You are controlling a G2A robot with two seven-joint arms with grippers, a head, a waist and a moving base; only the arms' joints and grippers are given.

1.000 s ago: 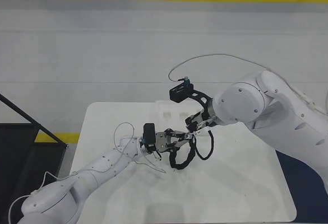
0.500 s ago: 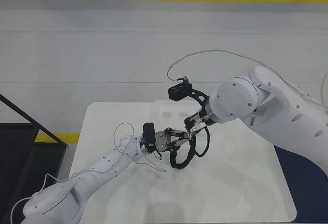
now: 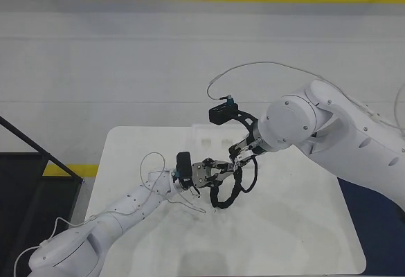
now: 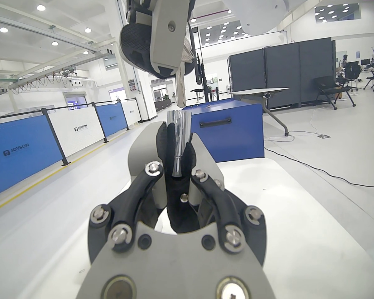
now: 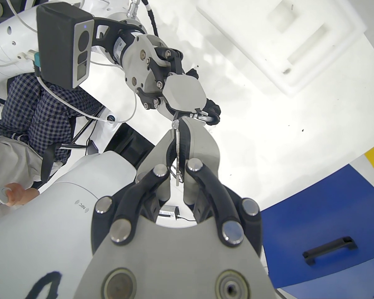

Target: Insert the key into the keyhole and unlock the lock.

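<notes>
The lock (image 4: 178, 147), a shiny chrome body, stands upright in the left gripper (image 4: 178, 132), whose two padded fingers are clenched on its sides above the table (image 3: 292, 235). The lock's lower part is sunk between the black pads and hidden. In the right wrist view most of the lock is covered by the left gripper's grey finger plate (image 5: 184, 91), and a curved bit of metal that looks like its shackle (image 5: 203, 116) pokes out beside that plate. The key (image 4: 180, 90) hangs point down straight over the lock's top end. It is pinched by its head in the right gripper (image 5: 182, 132), which is squeezed closed on it, and the head is buried between the pads and hard to make out. The key's tip sits right at the lock's top end; whether it touches the metal or has gone in at all cannot be told. In the top view the two grippers meet nose to nose over the middle of the table, and lock and key are too small there to tell apart. A black cable loop (image 3: 224, 199) hangs just beneath the grippers. A white foam tray (image 5: 280, 32) with rectangular pockets lies at the table's far edge, partly covered in the top view by the right arm's wrist
</notes>
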